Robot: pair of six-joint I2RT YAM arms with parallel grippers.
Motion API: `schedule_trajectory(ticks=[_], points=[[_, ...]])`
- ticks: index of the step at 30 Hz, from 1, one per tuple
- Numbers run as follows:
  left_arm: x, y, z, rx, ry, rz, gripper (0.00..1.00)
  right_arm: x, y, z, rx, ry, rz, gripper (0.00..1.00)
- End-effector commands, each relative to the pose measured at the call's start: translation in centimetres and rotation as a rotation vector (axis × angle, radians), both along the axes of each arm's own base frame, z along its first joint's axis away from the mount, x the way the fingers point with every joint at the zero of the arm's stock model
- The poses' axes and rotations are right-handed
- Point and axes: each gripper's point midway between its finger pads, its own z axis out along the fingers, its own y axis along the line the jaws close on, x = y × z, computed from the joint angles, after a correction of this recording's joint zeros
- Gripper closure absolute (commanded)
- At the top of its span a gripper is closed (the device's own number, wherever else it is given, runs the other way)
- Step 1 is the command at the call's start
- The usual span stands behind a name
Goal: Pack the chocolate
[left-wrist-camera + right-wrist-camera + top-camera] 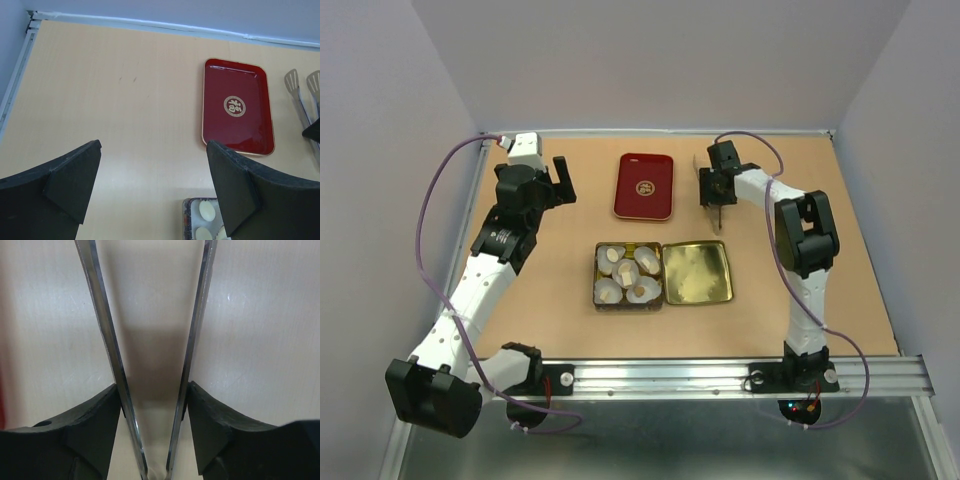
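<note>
Evidently the chocolate [628, 269] is seen in paper cups [609, 291] inside the open tin [595, 275]: tiny, light, likely easily marked pieces, best pinched gently across the sides. The tweezers [196, 325] are gripped by the right hand [154, 395]; the left hand [152, 150] is spread wide.

White arm links [475, 285], black joints [805, 235], purple cables [425, 210], black hands [562, 182]

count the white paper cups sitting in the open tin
5 white fluted paper cups, all in the left half of the open gold metal tin: back left, centre, back right, front left, front right. More could be hidden beneath them.
</note>
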Motion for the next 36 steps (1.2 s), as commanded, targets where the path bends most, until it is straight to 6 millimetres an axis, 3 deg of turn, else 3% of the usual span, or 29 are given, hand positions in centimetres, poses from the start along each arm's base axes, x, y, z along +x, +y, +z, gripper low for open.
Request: schedule_trajectory(ticks=[1,4,11,12,14,15,19,22,26,36], points=[[0.3,0.1,2.7,-0.002,-0.067,0.007,0.01,1.6,0.2,2.6,0.030,-0.078,0.006,0.33],[0.3,0.1,2.8,-0.004,-0.070,0.007,0.01,1.2,0.4,3.5,0.046,-0.086,0.016,0.26],[0.1,0.1,3.0,-0.006,-0.076,0.007,0.01,-0.7,0.2,8.9,0.083,-0.165,0.036,0.18],[0.1,0.1,3.1,-0.008,-0.079,0.008,0.01,-1.5,-0.1,10.5,0.087,-0.192,0.037,0.17],[0.0,0.1,3.3,-0.012,-0.083,0.005,0.01,-2.5,-0.4,11.7,0.087,-0.212,0.039,0.15],[0.0,0.0,3.2,-0.013,-0.080,0.004,0.01,-3.6,-0.8,13.0,0.093,-0.235,0.035,0.10],[-0.1,0.0,3.4,-0.018,-0.087,-0.002,0.01,-6.6,-1.6,15.4,0.115,-0.270,0.032,0.06],[-0.2,-0.1,3.5,-0.020,-0.091,-0.005,0.01,-9.0,-1.7,15.9,0.143,-0.256,0.039,0.06],[-0.2,-0.3,3.5,-0.025,-0.092,-0.013,0.01,-11.8,-1.5,15.0,0.184,-0.192,0.057,0.06],[0.0,-0.5,3.3,-0.036,-0.089,-0.013,0.01,-17.0,-1.6,10.0,0.218,-0.027,0.050,0.06]])
